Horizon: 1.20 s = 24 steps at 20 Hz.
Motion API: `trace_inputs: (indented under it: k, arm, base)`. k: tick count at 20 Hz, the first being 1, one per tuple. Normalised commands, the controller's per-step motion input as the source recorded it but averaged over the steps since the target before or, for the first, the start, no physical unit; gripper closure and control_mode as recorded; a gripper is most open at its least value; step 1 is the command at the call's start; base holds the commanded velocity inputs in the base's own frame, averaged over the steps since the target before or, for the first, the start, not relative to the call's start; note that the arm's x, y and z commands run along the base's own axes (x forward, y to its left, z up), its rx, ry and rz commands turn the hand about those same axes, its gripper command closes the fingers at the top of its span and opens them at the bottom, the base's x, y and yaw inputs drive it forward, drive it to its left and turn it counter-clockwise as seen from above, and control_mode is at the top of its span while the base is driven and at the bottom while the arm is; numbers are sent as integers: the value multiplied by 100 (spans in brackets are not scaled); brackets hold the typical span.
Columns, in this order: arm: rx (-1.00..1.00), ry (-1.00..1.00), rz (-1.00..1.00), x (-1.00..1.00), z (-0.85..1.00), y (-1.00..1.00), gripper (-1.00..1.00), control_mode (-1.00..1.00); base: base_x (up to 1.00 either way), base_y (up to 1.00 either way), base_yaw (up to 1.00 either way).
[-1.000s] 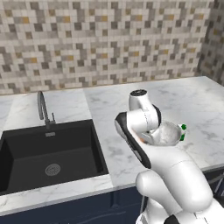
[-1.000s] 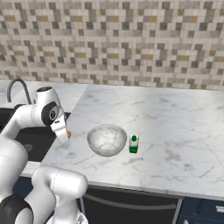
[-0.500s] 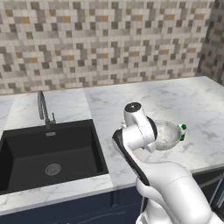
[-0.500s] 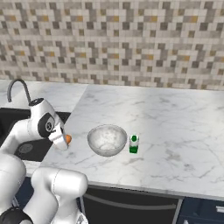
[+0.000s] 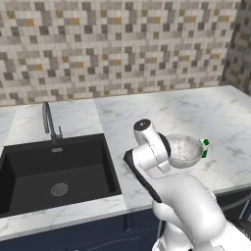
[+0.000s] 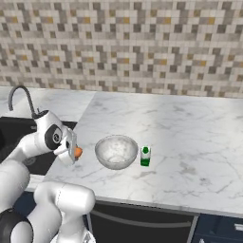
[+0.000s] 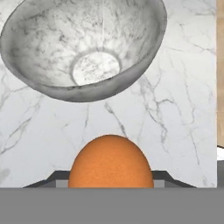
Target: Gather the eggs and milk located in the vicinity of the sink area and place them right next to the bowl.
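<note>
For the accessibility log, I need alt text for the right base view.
The gripper holds an orange-brown egg beside the glassy bowl on the marble counter. A green-capped milk container stands on the bowl's other side.

This is looking like a home kitchen. A black sink [image 5: 54,171] with a curved tap [image 5: 48,120] is sitting off to the left of the gripper [image 6: 72,153], sunk into a white marble counter [image 6: 180,137]. A mosaic tile wall [image 5: 117,49] is running behind it, and dark blue cabinets [image 5: 88,235] are standing below.
</note>
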Motion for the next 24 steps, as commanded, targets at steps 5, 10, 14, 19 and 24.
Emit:
trace_inputs:
  k: [5,10,14,19,24]
  arm:
    - [0,4,-22,35,0,0,100,-100]
    - [0,4,-3,17,-11,-6,100,-100]
    - [0,2,0,8,-15,-24,100,-100]
    - [0,0,0,0,-20,-27,100,-100]
    - [0,0,0,0,-36,-1,100,-100]
  base:
    - [0,0,0]
    - [0,0,0]
    - [0,0,0]
    - [0,0,0]
    - [0,0,0]
